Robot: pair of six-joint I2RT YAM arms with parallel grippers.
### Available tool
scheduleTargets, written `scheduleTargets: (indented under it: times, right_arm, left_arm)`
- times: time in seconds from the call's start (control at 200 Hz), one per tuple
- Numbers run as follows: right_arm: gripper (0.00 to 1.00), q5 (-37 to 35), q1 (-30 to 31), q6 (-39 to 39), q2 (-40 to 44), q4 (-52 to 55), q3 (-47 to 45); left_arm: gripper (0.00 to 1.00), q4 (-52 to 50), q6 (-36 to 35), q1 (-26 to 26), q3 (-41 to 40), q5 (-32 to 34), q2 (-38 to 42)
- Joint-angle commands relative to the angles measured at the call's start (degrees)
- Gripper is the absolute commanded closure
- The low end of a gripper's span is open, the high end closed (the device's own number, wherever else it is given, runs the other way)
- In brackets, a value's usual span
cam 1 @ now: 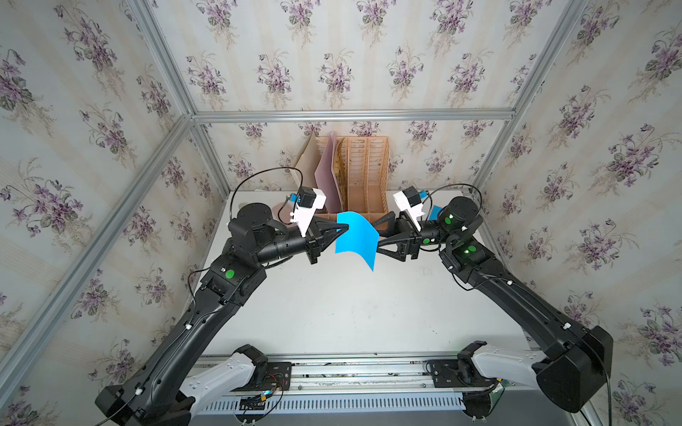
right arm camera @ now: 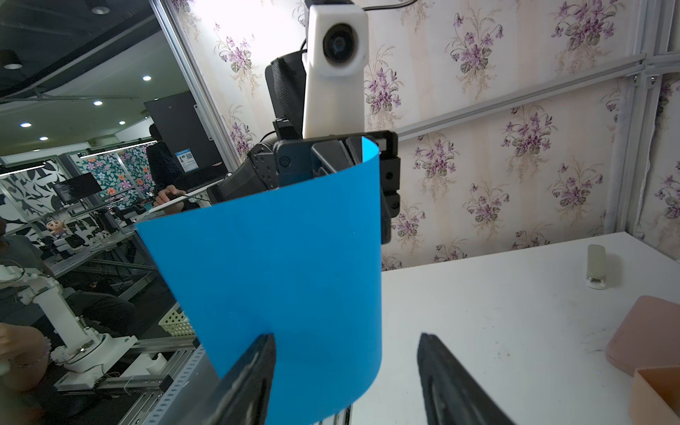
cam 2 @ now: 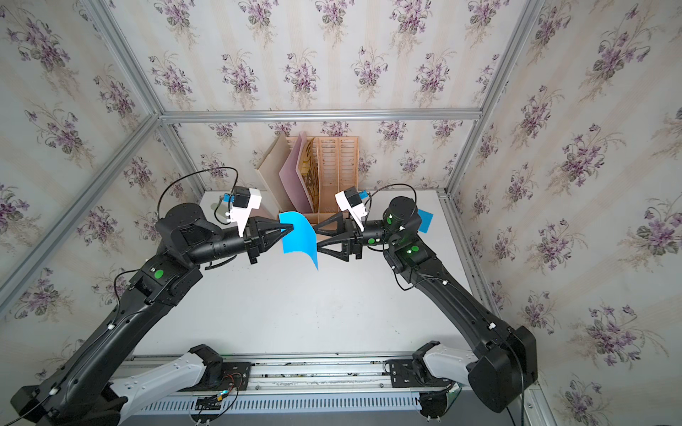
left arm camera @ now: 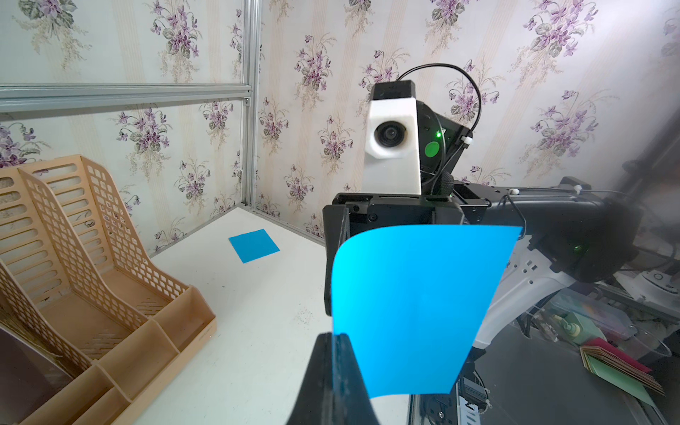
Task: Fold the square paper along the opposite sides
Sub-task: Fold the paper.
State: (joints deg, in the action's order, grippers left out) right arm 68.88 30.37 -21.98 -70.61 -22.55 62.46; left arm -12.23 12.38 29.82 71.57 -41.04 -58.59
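My left hand [cam 1: 346,228] is clamped on the curled blue paper [cam 1: 356,239] above the counter [cam 1: 332,313], while my right hand [cam 1: 377,236] gapes apart at its opposite edge.

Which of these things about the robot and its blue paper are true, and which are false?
1. The left hand pinches the blue paper. True.
2. A second blue sheet lies on the table. True.
3. The pinched blue paper lies flat on the table. False: it hangs curved in the air between the two hands.
4. The right hand is open. True: the paper's edge sits between its spread fingers.
5. The tan file rack stands next to the arm bases. False: it stands at the far end of the table.
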Motion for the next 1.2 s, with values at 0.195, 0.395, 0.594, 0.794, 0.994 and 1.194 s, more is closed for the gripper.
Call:
scheduleTargets:
  times: [0.195,0.395,0.594,0.794,0.994,1.194]
  right_arm:
    - [0.33,-0.79,2.94,2.55,-0.3,1.98,1.06]
    - [0.33,-1.23,3.37,2.8,-0.98,1.98,1.57]
    - [0.33,-1.94,3.9,2.86,-2.4,1.76,2.91]
    - [0.33,-2.6,4.59,2.99,-4.07,1.55,4.16]
    - [0.37,-2.96,5.13,3.17,-5.39,1.97,5.14]
    - [0.46,-3.24,5.97,4.87,-6.03,4.48,6.1]
  left_arm:
    - [1.0,0.61,-1.39,-0.13,1.03,1.14,-0.56]
    - [1.0,0.72,-0.92,-0.03,0.86,0.37,-0.74]
    - [1.0,0.67,-0.52,-0.06,0.62,-0.63,-0.73]
    - [1.0,1.37,0.61,-0.1,0.07,-2.78,-0.74]
    - [1.0,1.77,1.42,-0.03,-0.28,-4.45,-0.8]
    - [1.0,1.55,1.55,-0.05,-0.29,-5.38,-0.91]
